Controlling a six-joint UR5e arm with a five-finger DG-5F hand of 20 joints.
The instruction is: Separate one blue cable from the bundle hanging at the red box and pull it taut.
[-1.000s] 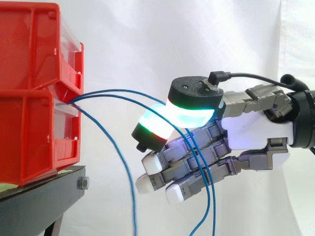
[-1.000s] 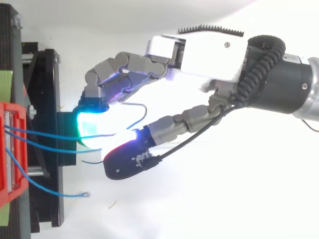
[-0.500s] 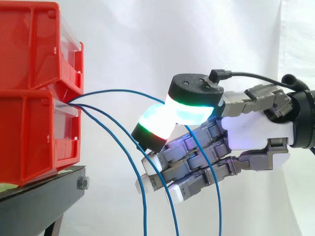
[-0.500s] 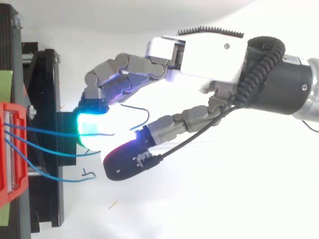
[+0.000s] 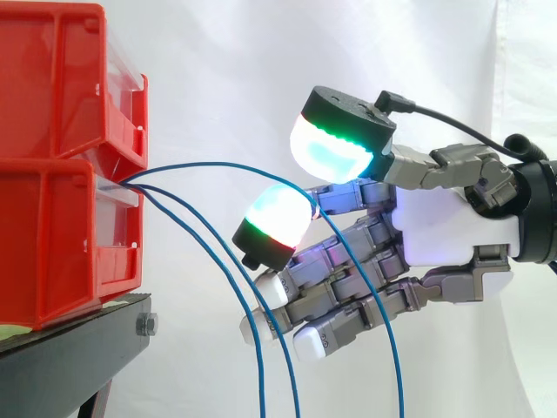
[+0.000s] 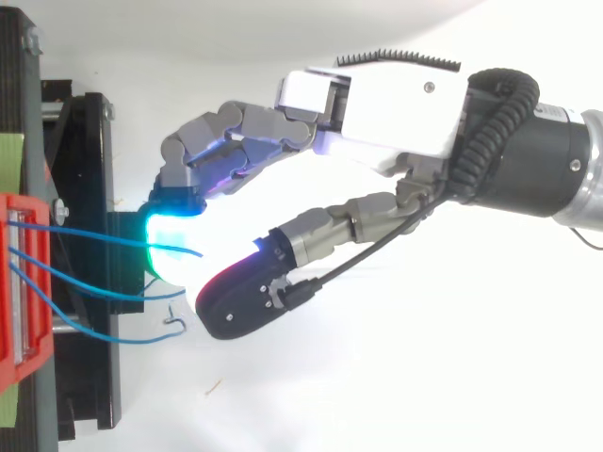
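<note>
1. My hand [image 5: 444, 231] is spread, thumb lifted off the fingers, gripping nothing.
2. One blue cable [image 5: 218, 165] from the red box [image 5: 52, 235] drapes over my upper finger.
3. Two other cables [image 5: 260, 374] hang beside my fingertips.

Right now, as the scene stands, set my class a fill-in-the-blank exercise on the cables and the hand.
1. ___ blue cables leave the stacked bins.
2. Those bins are coloured ___.
3. The hand's thumb pad sits ___ the highest cable.
Missing words: three; red; above.
</note>
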